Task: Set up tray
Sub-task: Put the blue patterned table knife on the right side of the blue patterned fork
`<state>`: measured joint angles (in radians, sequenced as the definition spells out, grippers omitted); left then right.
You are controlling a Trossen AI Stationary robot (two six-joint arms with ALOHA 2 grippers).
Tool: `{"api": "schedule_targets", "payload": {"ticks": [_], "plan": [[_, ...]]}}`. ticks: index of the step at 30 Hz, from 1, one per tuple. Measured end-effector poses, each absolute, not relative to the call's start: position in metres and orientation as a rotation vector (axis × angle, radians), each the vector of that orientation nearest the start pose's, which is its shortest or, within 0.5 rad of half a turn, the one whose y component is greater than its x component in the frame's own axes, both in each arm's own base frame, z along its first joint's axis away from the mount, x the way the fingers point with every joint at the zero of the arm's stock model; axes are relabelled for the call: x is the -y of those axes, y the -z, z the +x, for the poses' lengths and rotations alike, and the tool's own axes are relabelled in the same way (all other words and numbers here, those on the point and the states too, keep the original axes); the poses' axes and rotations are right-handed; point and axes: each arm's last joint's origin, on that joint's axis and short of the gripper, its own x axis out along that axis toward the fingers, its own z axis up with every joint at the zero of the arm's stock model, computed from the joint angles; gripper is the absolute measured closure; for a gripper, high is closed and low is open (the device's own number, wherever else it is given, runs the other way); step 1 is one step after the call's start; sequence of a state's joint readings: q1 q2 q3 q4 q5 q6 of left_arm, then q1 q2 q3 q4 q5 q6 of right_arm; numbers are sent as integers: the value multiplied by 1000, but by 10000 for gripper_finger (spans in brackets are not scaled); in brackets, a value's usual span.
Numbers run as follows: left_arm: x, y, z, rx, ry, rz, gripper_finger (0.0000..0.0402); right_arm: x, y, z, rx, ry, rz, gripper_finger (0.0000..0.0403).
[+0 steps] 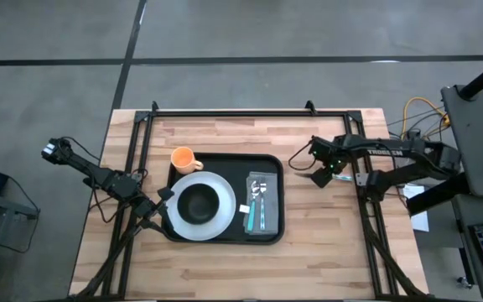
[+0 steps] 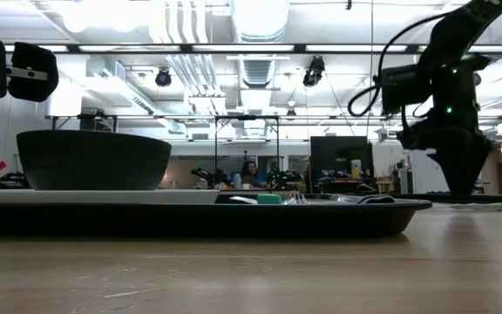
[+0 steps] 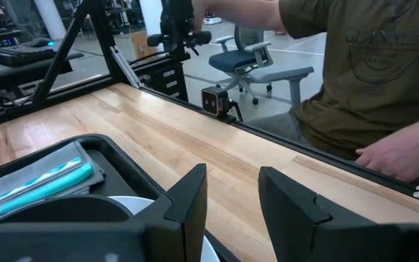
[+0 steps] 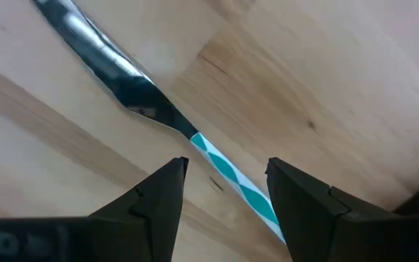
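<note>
Tray (image 1: pixel 225 236) sits mid-table, long side across. On it: dark bowl (image 1: pixel 198 204) on a white plate (image 1: pixel 216 225) at 9 o'clock; napkin (image 1: pixel 262 186) with cutlery (image 1: pixel 257 210) at 3 o'clock. Orange mug (image 1: pixel 183 158) in the tray's 11 o'clock corner. Left gripper (image 1: pixel 164 200) at the tray's 9 o'clock edge, fingers (image 3: pixel 188 196) apart. Right gripper (image 1: pixel 319 174) off the tray at 2 o'clock, fingers apart over a teal-handled knife (image 4: pixel 151 109) lying on bare wood
</note>
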<state>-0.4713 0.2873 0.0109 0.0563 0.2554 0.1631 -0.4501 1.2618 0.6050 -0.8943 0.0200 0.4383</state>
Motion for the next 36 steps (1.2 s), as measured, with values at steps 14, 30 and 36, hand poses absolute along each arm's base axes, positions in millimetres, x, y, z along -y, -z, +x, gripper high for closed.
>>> {"api": "schedule_targets", "payload": {"ticks": [14, 30, 36], "plan": [[58, -148, 97, -164, 741, 179, 295, 81, -120, 169, -1618, 654, 706, 256], [57, -148, 97, -165, 740, 179, 295, 80, -137, 171, -1466, 730, 763, 388], [57, -148, 97, -164, 740, 179, 295, 74, -137, 173, -1442, 811, 844, 389]]}}
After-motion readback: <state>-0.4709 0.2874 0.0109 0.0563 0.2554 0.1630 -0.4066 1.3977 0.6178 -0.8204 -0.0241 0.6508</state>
